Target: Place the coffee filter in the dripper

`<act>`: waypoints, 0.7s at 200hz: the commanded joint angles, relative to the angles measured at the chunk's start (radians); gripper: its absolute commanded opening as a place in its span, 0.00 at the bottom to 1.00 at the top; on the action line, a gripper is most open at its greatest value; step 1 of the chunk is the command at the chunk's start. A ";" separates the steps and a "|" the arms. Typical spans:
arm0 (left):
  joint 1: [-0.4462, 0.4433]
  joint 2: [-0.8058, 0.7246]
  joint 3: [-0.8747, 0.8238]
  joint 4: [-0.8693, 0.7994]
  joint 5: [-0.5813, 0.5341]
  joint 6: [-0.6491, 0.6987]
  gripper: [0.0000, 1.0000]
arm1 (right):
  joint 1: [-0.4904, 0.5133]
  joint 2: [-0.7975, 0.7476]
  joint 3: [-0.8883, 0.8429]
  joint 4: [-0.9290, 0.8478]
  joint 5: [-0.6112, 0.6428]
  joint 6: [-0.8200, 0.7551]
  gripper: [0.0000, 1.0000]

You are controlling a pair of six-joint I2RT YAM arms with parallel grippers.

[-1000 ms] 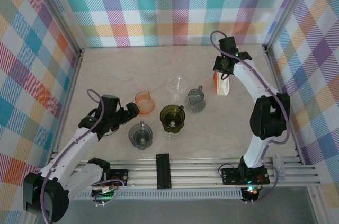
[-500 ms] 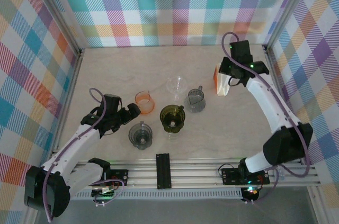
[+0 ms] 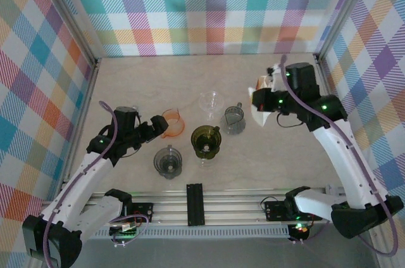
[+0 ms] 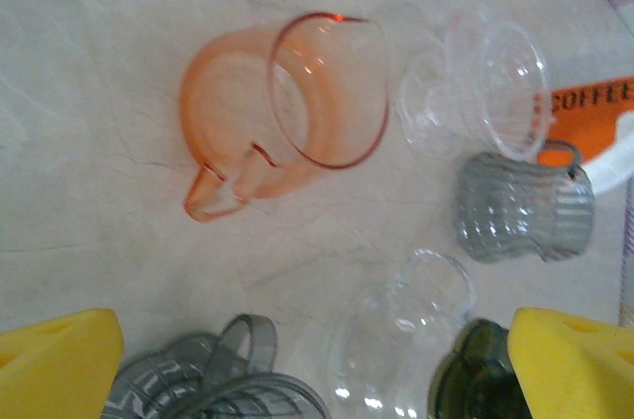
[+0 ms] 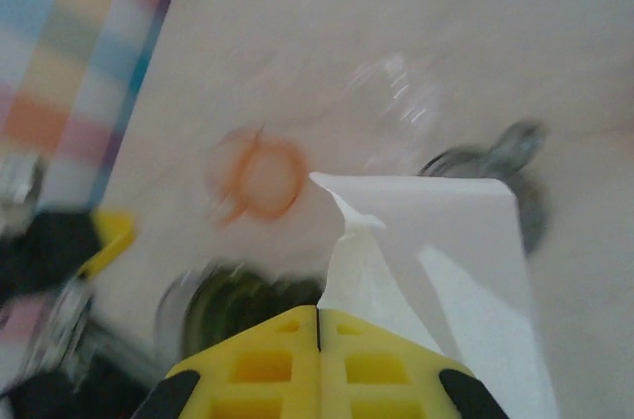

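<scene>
Over the marble table [image 3: 158, 84], the right hand [image 5: 318, 318] pinches the coffee filter [image 5: 451, 241]; left hand [image 4: 317, 365] gapes.

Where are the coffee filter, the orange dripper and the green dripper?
coffee filter [image 5: 446, 270]: right wrist view, on its flat white face.
orange dripper [image 4: 228, 112]: left wrist view, on its outer wall.
green dripper [image 3: 201, 135]: top external view, on its inner wall.
</scene>
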State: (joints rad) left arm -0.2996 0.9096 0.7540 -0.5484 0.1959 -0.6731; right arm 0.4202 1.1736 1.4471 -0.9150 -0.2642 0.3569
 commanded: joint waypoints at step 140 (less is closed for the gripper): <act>-0.002 -0.026 0.012 -0.041 0.221 0.034 0.98 | 0.362 0.407 0.485 -0.554 0.073 0.048 0.00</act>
State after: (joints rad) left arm -0.2996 0.9024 0.7879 -0.5995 0.3775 -0.6456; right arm 0.7731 1.5696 1.8446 -1.3796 -0.2596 0.3717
